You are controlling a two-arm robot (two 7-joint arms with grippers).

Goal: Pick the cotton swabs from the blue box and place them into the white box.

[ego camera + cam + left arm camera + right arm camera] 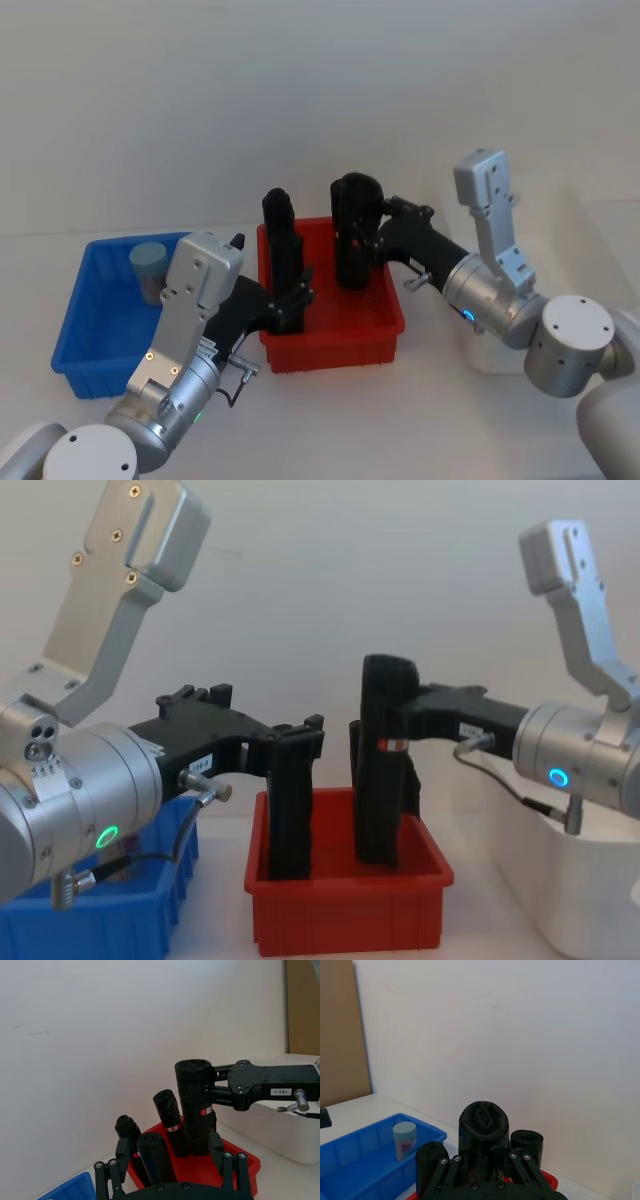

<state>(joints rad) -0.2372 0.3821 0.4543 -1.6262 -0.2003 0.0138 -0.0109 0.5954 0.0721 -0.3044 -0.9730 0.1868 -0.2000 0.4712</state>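
One cotton swab tub [150, 268] [404, 1139] with a light blue cap stands in the far part of the blue box [75, 310] [360, 1160] at the left. At the right, the white box [490, 355] [580, 900] sits partly behind my right arm. Neither gripper is at the blue box; both are over the red bin [335, 340] in the middle. My left gripper [297, 298] [298, 742] is open, with a tall black roll [155, 1157] between its spread fingers. My right gripper [362, 238] [398, 720] is shut on another tall black roll [482, 1130], held higher than the others in the bin.
The red bin [345, 910] holds several upright black rolls and stands between the blue box and the white box. A plain white wall rises close behind the table. Both arms reach in over the table's front.
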